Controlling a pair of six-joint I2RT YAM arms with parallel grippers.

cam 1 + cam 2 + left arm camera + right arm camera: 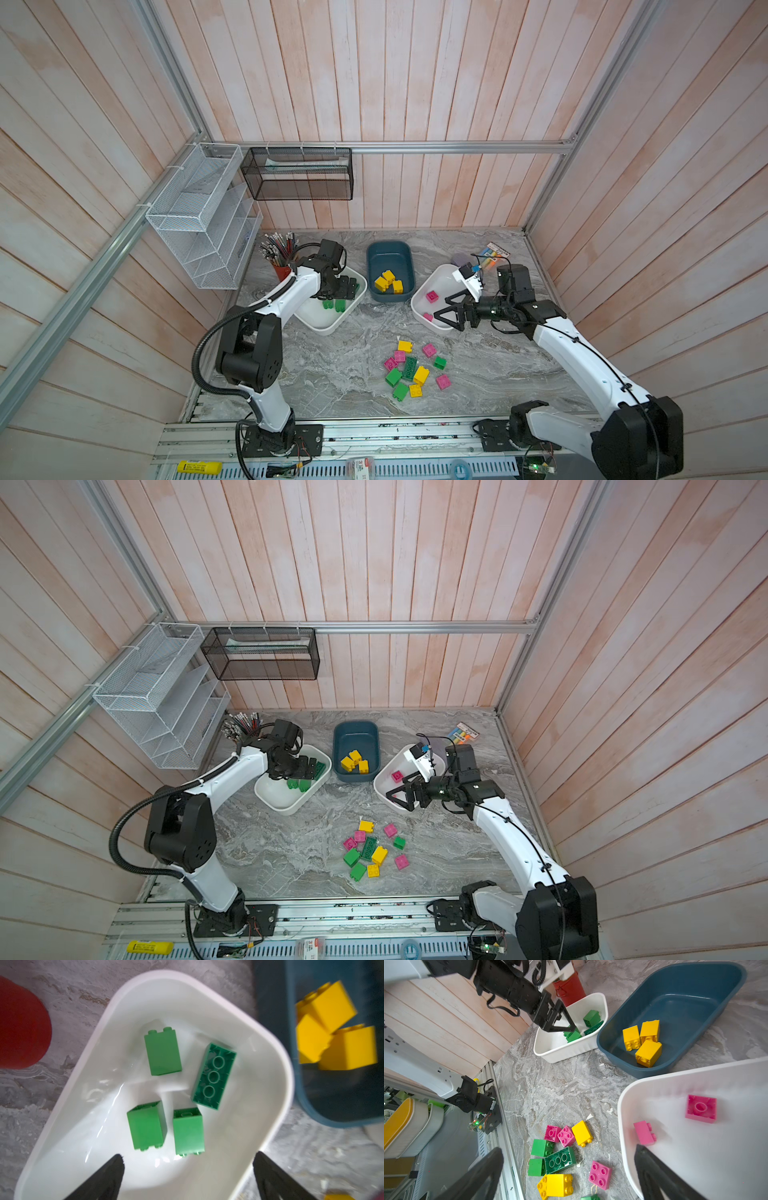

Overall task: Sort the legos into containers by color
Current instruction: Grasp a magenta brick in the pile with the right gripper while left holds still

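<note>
Counting four green legos point(163, 1053), three yellow, two pink in three containers point(388, 259) (both end effectors point(188, 1155) point(568, 1148) wide, empty).

Left arm bent forward, wrist folded over, left gripper point(188, 1157) apparently pointing straight down, jaws spread wide, empty. Right arm extended, right gripper point(569, 1149) aimed inward, roughly level, jaws wide, empty.

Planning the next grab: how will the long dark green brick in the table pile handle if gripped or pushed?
Probably rigid: the dark green brick looks like hard moulded plastic. Its hollow underside faces up, so likely light. Lying flat against green bricks, it should slide, not roll, nudging them.
</note>
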